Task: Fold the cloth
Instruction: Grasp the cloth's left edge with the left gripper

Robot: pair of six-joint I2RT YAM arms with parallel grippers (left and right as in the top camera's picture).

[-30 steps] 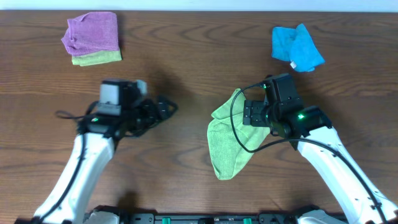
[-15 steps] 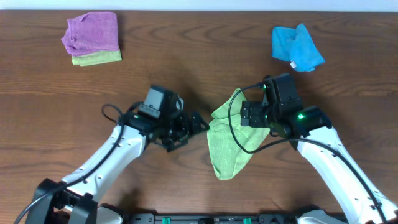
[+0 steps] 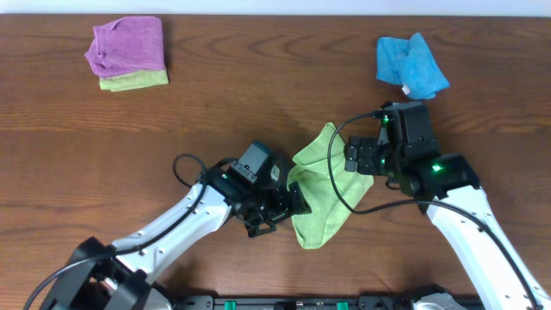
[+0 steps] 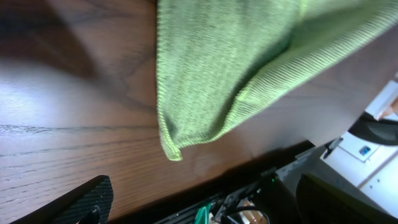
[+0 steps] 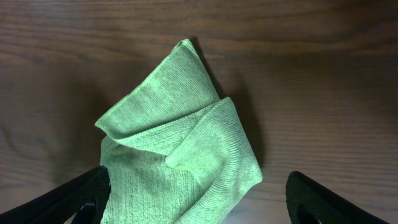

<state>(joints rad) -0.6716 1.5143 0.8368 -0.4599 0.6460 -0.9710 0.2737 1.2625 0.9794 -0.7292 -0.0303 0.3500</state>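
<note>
The cloth point(image 3: 317, 194) lies crumpled on the table point(image 3: 258, 103). The left gripper point(image 4: 202, 186) is spread wide, with a cloth corner just ahead, between its fingers. The right gripper point(image 5: 199, 180) is also spread wide, and the cloth's folded end lies well below its fingers.

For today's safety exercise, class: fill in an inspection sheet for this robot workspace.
Surface: dark wood-grain table.
Job's things: green cloth, crumpled, mid-table.
Clutter: purple cloth on a yellow-green cloth, far left; blue cloth, far right.
Claws: left claw open beside green cloth's left edge; right claw open at its right edge.
Cables: black cable loops over green cloth by right claw.
Surroundings: black rig base at near edge.
</note>
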